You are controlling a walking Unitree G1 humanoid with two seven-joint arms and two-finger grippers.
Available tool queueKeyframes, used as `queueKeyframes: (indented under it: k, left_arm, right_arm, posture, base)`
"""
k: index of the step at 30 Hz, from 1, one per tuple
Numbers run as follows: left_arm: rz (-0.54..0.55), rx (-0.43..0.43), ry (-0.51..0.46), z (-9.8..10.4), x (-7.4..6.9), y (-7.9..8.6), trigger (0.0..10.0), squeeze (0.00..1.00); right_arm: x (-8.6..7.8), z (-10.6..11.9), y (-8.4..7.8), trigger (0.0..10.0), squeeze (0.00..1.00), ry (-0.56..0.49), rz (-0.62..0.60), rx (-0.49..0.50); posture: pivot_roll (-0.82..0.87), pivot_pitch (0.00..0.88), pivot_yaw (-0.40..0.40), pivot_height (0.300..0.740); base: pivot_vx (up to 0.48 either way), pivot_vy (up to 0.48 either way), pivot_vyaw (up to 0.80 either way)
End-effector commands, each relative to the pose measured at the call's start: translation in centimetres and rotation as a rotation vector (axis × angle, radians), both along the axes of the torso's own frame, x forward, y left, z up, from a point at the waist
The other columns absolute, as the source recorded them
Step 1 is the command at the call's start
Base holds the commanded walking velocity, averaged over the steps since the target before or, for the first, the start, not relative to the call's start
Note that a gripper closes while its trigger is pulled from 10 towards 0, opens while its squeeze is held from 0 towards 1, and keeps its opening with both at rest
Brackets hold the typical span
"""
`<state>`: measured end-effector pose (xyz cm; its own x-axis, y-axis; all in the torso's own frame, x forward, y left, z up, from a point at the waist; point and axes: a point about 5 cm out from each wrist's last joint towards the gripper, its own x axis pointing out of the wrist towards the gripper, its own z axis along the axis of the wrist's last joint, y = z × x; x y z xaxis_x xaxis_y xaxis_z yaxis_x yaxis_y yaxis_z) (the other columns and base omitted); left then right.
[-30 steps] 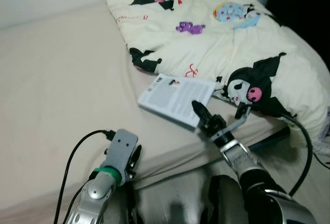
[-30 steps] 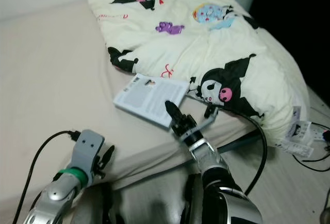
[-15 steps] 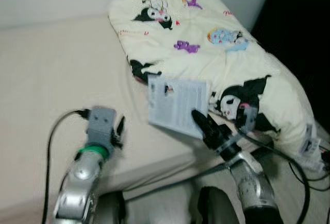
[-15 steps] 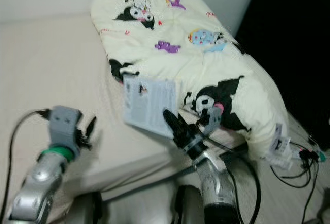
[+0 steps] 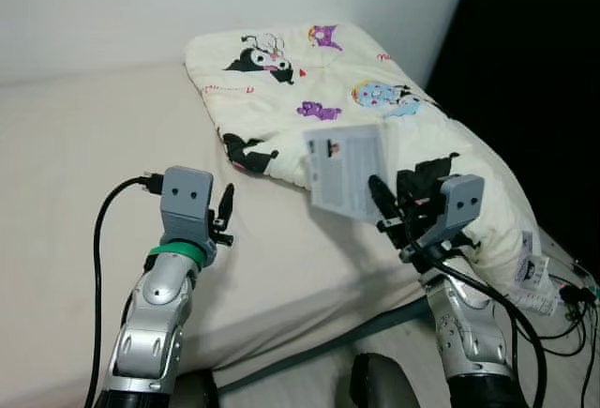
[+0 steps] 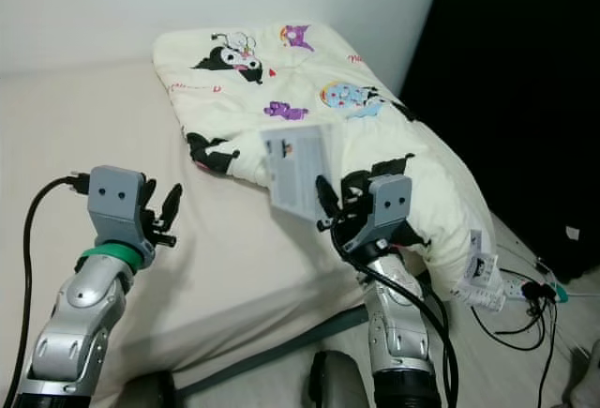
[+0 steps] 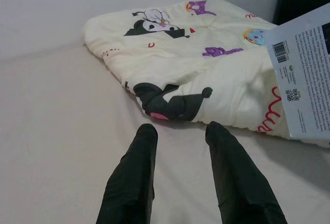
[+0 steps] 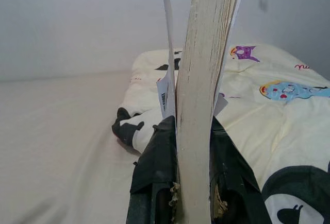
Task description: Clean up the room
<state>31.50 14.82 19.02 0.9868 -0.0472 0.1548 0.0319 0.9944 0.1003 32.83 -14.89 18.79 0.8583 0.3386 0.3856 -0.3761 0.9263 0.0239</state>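
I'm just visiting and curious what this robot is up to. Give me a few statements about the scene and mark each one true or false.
1. The right gripper holds a book upright. True.
2. The book lies flat on the bed. False: it is lifted above it.
3. The left gripper grips the quilt. False: it is open and holds nothing.
4. The quilt has cartoon prints. True.
5. Cables lie on the floor by the bed. True.

You are looking at a bedroom in a home: a bed (image 5: 66, 173) with a beige sheet across the left and centre, a cartoon-print quilt (image 5: 375, 117) at upper right, a plain white wall (image 5: 141, 5) along the top.
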Motion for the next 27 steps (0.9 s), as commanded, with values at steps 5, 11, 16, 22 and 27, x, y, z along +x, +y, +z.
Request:
queueKeyframes:
  k: [5, 11, 16, 22, 27]
  left_arm:
    - [-0.031, -0.018, 0.021, -0.6, 0.4, -1.2, 10.0, 0.0]
    - [-0.067, -0.013, 0.026, -0.6, 0.7, -2.3, 10.0, 0.0]
    - [-0.09, -0.011, 0.017, -0.3, 1.1, -3.1, 10.0, 0.0]
    - [-0.125, -0.015, 0.006, 0.2, 1.2, -4.2, 10.0, 0.0]
    - [-0.147, -0.015, 0.002, 0.3, 1.3, -4.9, 10.0, 0.0]
  right_arm:
    - [0.0, 0.7, 0.0, 10.0, 0.0, -0.033, -0.017, -0.025]
    - [0.1, 0.6, 0.3, 10.0, 0.0, -0.035, -0.007, -0.024]
    - [0.1, 0.6, 0.5, 10.0, 0.0, -0.034, 0.001, -0.019]
    - [0.1, 0.6, 0.6, 10.0, 0.0, -0.032, 0.006, -0.02]
    - [0.1, 0.5, 0.8, 10.0, 0.0, -0.03, 0.015, -0.018]
  posture:
    - [-0.07, 0.016, 0.015, 0.625]
    - [-0.08, 0.013, 0.019, 0.65]
    - [-0.08, 0.013, 0.021, 0.67]
    - [-0.08, 0.013, 0.02, 0.695]
    - [-0.08, 0.009, 0.023, 0.715]
  base:
    - [0.0, 0.0, 0.0]
    - [0.0, 0.0, 0.0]
    - [0.0, 0.0, 0.0]
    - [0.0, 0.0, 0.0]
    - [0.0, 0.0, 0.0]
